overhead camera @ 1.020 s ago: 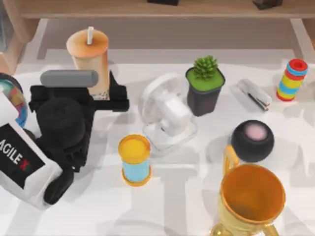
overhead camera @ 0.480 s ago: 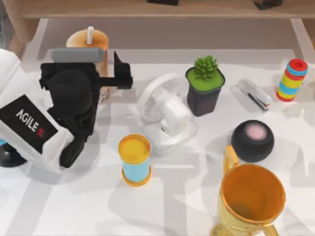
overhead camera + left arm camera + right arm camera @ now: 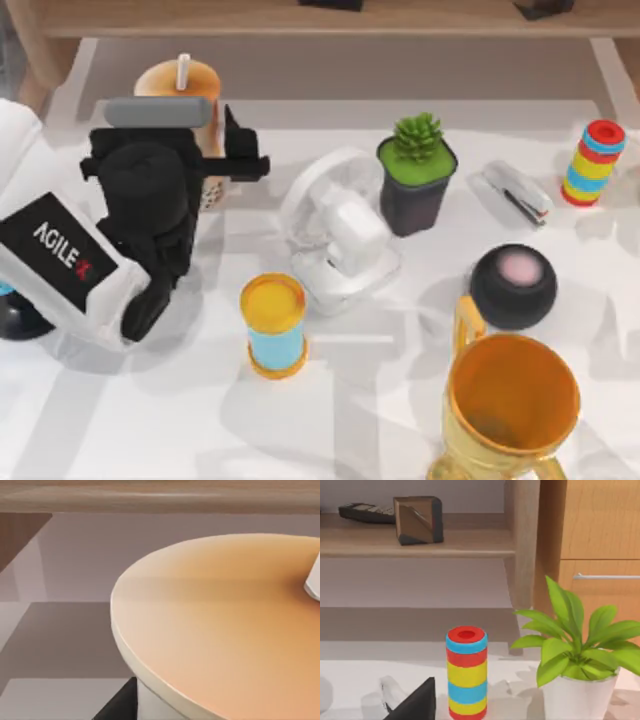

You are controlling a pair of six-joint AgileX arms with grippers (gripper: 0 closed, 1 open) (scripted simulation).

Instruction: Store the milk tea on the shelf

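Shelf [image 3: 300, 18] runs along the table's [image 3: 400, 440] far edge; w/ a side post at its left end. Our left arm [image 3: 60, 260] sits at the table's left side, its gripper [image 3: 215, 165] up against the tea [image 3: 185, 85], which stands upright on the table at far left, just in front of the shelf. One finger [image 3: 245, 160] shows to the right of the cup; other side is hidden, so we can't tell if the jaws are clamped or just around it. Left wrist cam is right on the cup's tan lid [image 3: 225, 625], straw [image 3: 314, 580] at the edge, shelf board above.

Trophy [image 3: 510, 405] front right, fan [image 3: 335, 235] mid-table, potted plant [image 3: 415, 185], dark speaker [image 3: 513, 285], blue can [image 3: 273, 325], ring stack [image 3: 592, 162] far right, stapler [image 3: 517, 192].
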